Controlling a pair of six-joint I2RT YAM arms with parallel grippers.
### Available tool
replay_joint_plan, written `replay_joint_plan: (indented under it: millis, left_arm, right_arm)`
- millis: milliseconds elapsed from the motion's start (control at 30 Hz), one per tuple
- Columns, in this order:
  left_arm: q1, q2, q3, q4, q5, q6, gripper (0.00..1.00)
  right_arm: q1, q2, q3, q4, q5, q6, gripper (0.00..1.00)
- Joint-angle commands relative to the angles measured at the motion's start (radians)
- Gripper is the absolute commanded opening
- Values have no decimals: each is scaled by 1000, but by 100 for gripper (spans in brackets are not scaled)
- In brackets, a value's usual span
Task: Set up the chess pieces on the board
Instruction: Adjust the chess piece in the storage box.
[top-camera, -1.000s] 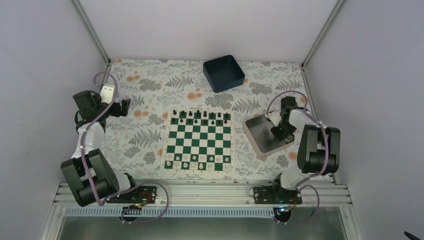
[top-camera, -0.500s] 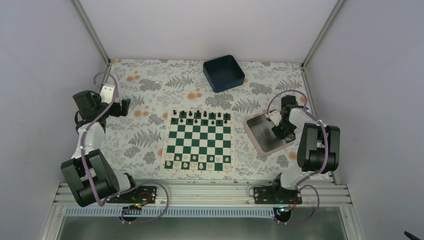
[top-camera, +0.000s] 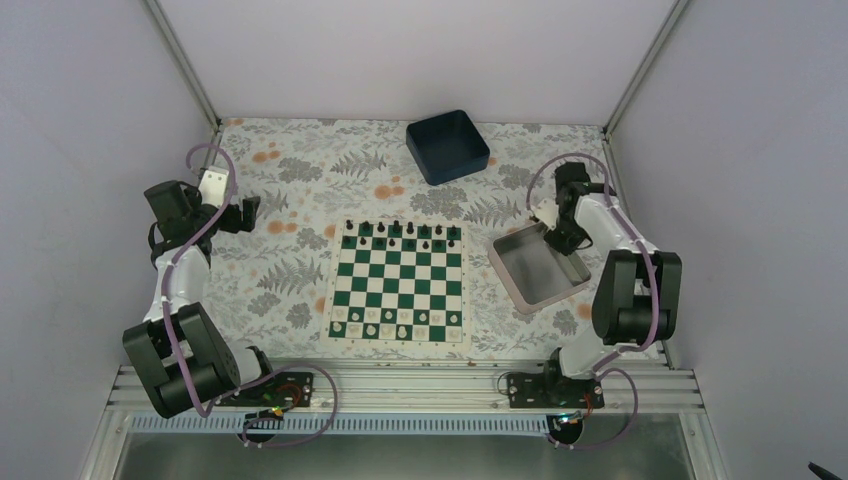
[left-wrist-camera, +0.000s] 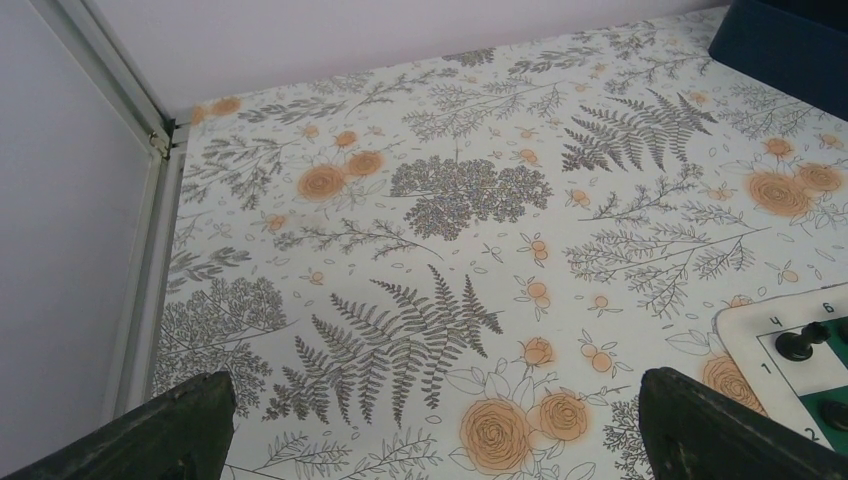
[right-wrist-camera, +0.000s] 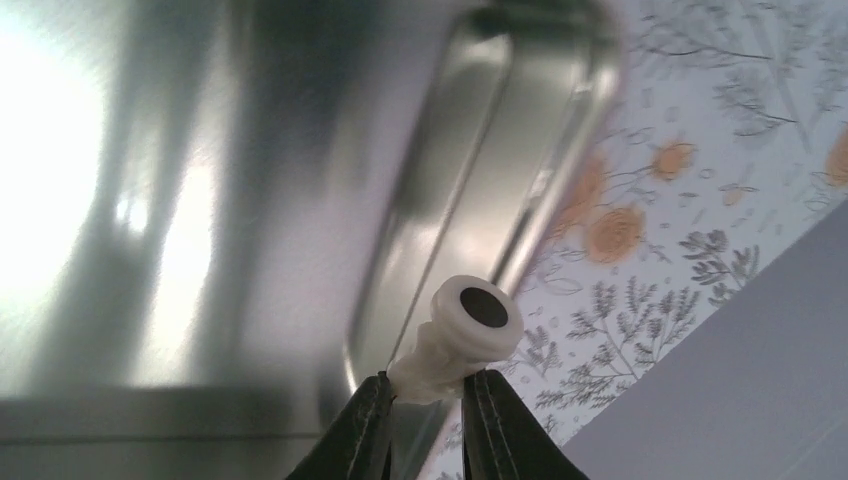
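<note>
Top external: the board (top-camera: 400, 280) lies centred on the bench (top-camera: 290, 170), the right end effector (top-camera: 553, 238) above the far edge of the silver tray (top-camera: 540, 275). Left wrist: the left end effector (left-wrist-camera: 430, 420) gapes, released, near the board's corner. Right wrist: fingers (right-wrist-camera: 490, 420) grasp a cream chess piece (right-wrist-camera: 455, 340) over the tray rim.

A laboratory robot cell is indicated: plain pale walls (top-camera: 420, 50) are framed by metal struts (top-camera: 183, 65), and a left arm (top-camera: 182, 272) and a right arm (top-camera: 635, 290) are bolted to an aluminium rail (top-camera: 400, 385).
</note>
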Motion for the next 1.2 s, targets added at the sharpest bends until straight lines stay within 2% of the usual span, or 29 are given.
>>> replay_joint_plan:
  millis: [0,300,567,833,1000,1167]
  left_arm:
    - [7,-11,27,5,28,-8,100]
    - [8,-25,24,2,30,-7,100]
    - [8,-18,26,4,35,-5,100]
    - [11,-15,23,7,29,-5,100]
    - [12,-12,23,8,28,-4,100]
    - [12,-9,23,10,29,-4,100]
  right_arm:
    - [67,-4,16,-168,78,-75,13]
    - [183,101,102,-400,169,-167,14]
    - [252,193,52,-404,297,-211,16]
    - [303,283,125,-404,394,-222,16]
    - [306,308,131,-404,399,-235,16]
    - [305,304,135,-405,396,-244,20]
